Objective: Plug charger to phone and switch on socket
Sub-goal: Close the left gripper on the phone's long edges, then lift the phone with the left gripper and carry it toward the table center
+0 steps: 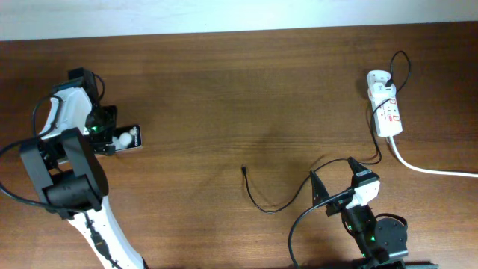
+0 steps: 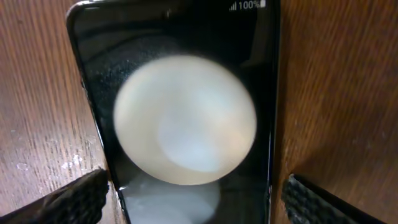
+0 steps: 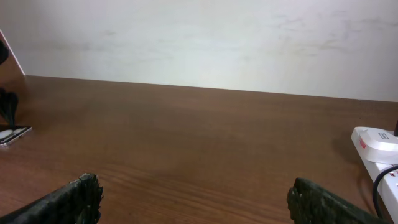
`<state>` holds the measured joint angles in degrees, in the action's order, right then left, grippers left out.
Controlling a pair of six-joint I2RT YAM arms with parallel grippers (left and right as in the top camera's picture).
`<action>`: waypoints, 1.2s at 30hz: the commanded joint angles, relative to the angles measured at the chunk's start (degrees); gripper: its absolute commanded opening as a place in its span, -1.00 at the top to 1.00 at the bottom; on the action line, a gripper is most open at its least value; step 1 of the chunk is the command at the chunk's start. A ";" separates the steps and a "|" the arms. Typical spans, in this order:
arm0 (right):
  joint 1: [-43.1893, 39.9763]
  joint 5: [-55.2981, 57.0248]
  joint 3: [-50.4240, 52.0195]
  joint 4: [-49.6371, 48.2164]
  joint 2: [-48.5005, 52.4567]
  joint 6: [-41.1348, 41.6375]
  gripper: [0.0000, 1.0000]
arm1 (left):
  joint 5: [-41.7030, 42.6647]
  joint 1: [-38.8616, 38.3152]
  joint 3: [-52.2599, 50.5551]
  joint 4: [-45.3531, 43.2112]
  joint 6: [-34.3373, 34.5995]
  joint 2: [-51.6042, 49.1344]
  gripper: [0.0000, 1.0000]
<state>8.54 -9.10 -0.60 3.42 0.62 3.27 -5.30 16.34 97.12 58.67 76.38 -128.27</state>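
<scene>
left gripper (image 2: pixel 193 194) spread wide, straddling the flat black rectangular phone (image 2: pixel 183 118) at the left of the brown wooden table (image 1: pixel 224 90). right gripper (image 3: pixel 196 202) gapes too, gripping nothing. i see the thin black charger cable (image 1: pixel 261 204) looping just beside it, its plug tip (image 1: pixel 244 170) well apart from the phone, its far end at the white red-marked power strip (image 1: pixel 388 116).
</scene>
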 commanded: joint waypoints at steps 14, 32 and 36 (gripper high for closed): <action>-0.35 -0.35 0.28 0.28 -0.42 0.63 -0.97 | 0.55 0.55 -0.44 -1.68 -15.41 -5.07 -0.29; -0.35 -0.35 0.28 0.28 -0.42 0.63 -0.97 | 4.50 -21.51 -0.44 -11.50 -57.86 -5.07 -0.27; -0.35 -0.35 0.28 0.28 -0.42 0.63 -0.97 | 4.50 -30.80 -0.44 -11.50 -58.16 -5.07 -0.29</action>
<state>8.54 -9.10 -0.60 3.42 0.62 3.27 -4.21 -7.92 98.21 46.57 20.43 -129.56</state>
